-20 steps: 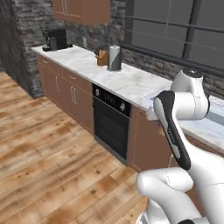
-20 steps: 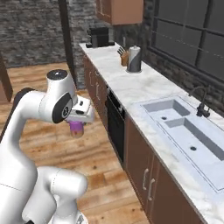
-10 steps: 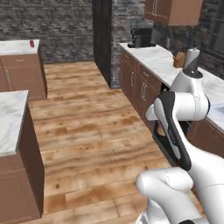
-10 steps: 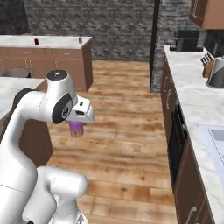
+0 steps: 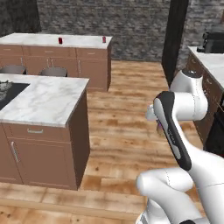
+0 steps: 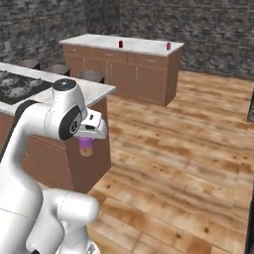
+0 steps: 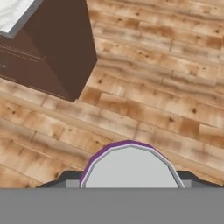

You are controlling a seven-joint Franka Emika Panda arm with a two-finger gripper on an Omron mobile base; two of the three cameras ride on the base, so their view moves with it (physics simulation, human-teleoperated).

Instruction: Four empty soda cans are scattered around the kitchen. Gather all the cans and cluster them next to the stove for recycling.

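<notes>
Since the earlier frames the base has turned, so both base views have swung away from the long wall run with the oven front and now look across the open wood floor toward the island and a far run of cabinets; the arm's pose against the base looks unchanged.

The claw is closed on the purple-pink can, held upright and hanging just below the white hand, its yellowish base lowest. In the hand view the can's silver top with its purple rim sits at the bottom centre, with the dark fingertips pressed to either side of it. In the left base view only a sliver of purple shows behind the forearm.

Beneath the held can is bare floor, with the corner of the dark brown island cabinet off to one side. The island desk has a marble top, and the black stove is set into it, well apart from the claw. Three dark stools stand behind the island.

On the far desk, well away from the claw, two red cans stand upright and apart from each other: one toward the left, the other near the right end.
</notes>
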